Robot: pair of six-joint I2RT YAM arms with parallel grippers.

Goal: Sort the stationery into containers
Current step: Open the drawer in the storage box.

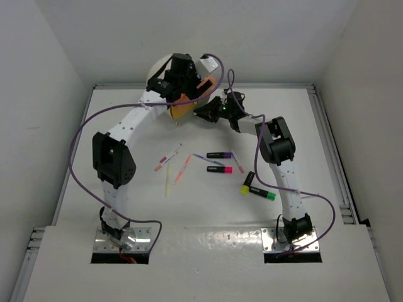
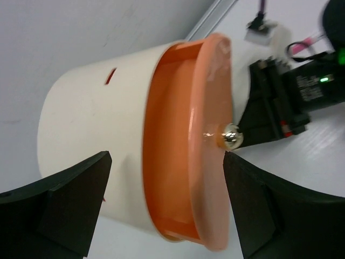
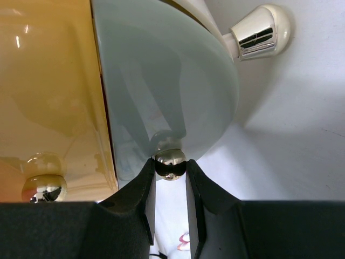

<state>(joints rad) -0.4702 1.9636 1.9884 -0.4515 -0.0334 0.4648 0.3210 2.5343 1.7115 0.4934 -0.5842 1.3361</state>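
Observation:
The cream-white round cabinet [image 1: 160, 68] stands at the back. Its pink-peach drawer [image 2: 183, 145] is pulled out, with its metal knob [image 2: 233, 135] showing. My left gripper [image 2: 167, 181] is open, its fingers on either side of that drawer and not touching it. My right gripper [image 3: 170, 171] is shut on the small metal knob [image 3: 170, 164] of a pale curved drawer front [image 3: 161, 75], beside the yellow-orange drawer [image 3: 48, 81]. Highlighters with purple [image 1: 218, 154], pink [image 1: 220, 169], yellow [image 1: 247, 183] and green [image 1: 263, 194] caps and several thin pens [image 1: 182, 168] lie on the table.
A cabinet foot [image 3: 261, 31] shows above my right fingers. The yellow-orange drawer [image 1: 182, 108] juts out toward the table centre. Purple cables loop off both arms. White walls close in the table on the left, right and back.

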